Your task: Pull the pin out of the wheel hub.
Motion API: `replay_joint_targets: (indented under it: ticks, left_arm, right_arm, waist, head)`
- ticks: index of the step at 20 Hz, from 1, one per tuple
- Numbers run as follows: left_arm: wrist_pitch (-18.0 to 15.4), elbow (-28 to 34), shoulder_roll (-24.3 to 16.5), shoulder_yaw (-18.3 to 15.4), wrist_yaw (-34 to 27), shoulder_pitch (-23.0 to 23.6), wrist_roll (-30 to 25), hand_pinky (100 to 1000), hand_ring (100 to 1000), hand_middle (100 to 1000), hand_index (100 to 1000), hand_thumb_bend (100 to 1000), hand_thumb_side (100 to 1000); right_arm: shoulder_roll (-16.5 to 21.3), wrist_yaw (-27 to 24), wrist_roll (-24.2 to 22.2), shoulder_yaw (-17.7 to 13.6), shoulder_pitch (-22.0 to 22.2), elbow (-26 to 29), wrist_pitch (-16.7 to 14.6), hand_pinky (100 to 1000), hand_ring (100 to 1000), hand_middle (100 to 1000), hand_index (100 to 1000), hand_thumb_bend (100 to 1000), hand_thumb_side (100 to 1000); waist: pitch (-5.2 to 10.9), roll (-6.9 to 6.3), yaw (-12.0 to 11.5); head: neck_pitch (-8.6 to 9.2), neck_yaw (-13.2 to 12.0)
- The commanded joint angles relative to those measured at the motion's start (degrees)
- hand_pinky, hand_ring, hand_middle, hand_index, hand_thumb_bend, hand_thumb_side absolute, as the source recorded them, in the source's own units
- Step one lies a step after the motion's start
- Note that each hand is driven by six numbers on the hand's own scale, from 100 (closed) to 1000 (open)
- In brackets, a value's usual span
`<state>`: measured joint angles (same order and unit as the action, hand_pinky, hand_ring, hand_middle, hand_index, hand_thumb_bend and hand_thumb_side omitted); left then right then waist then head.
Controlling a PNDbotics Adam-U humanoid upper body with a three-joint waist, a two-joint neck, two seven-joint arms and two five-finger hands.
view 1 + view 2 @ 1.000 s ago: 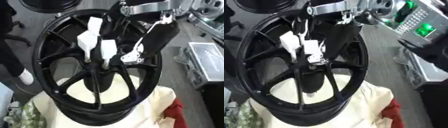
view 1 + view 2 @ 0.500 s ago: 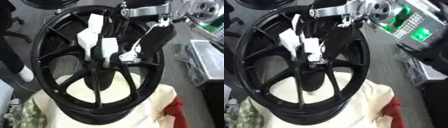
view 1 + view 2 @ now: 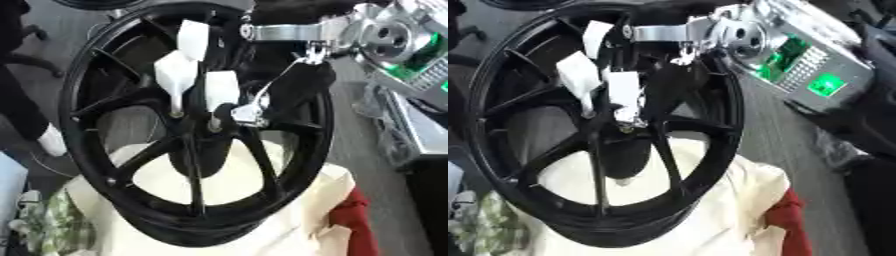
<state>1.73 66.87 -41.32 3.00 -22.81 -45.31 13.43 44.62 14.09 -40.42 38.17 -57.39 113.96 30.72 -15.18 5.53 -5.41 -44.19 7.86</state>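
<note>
White pins [image 3: 221, 92] stand in the black wheel hub [image 3: 197, 127]. My right hand [image 3: 249, 111] reaches the nearest; I cannot tell its fingers' state. Next I pinch and pull straight out.

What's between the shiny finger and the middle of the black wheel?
In the left eye view, the right hand reaches beside a white-topped pin standing in the hub of the wheel. Whether the hand touches the pin cannot be told.

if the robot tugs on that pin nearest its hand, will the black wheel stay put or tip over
The wheel lies tilted, face up, over cream cloth, so it could rock. It looks heavy, which probably steadies it. The pin looks light and stiff beside the right hand.
</note>
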Motion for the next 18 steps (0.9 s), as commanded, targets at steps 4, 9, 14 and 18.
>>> replay_joint_targets:
  ticks: [4,9,14,18]
  left_arm:
    - [-0.1,1.4,-1.5,-0.4,-0.3,-1.1,-0.2,798,828,767,813,1000,504]
    - [0.0,1.5,-1.5,-0.4,-0.2,-1.2,-0.2,799,828,765,811,1000,501]
    - [0.0,1.5,-1.5,-0.5,-0.2,-1.2,-0.2,799,827,763,809,1000,499]
    - [0.0,1.6,-1.4,-0.4,-0.2,-1.2,-0.2,799,827,762,809,1000,498]
  right_arm:
    - [0.9,1.3,-2.6,-1.5,-0.3,0.6,4.0,844,812,788,855,324,470]
    - [1.1,2.3,-2.6,-1.6,0.2,0.6,4.4,844,811,787,855,330,470]
    - [1.3,3.4,-2.9,-1.8,0.7,0.6,5.1,843,810,783,853,327,462]
    - [1.2,4.0,-3.1,-1.8,1.0,0.5,5.8,841,806,778,850,324,455]
  waist:
    - [0.45,-0.36,-0.3]
    - [-0.05,-0.34,-0.5]
    - [-0.45,-0.33,-0.7]
    - [-0.66,-0.33,-0.8]
  head:
    - [0.08,0.3]
    - [0.08,0.4]
    - [0.08,0.6]
    - [0.08,0.8]
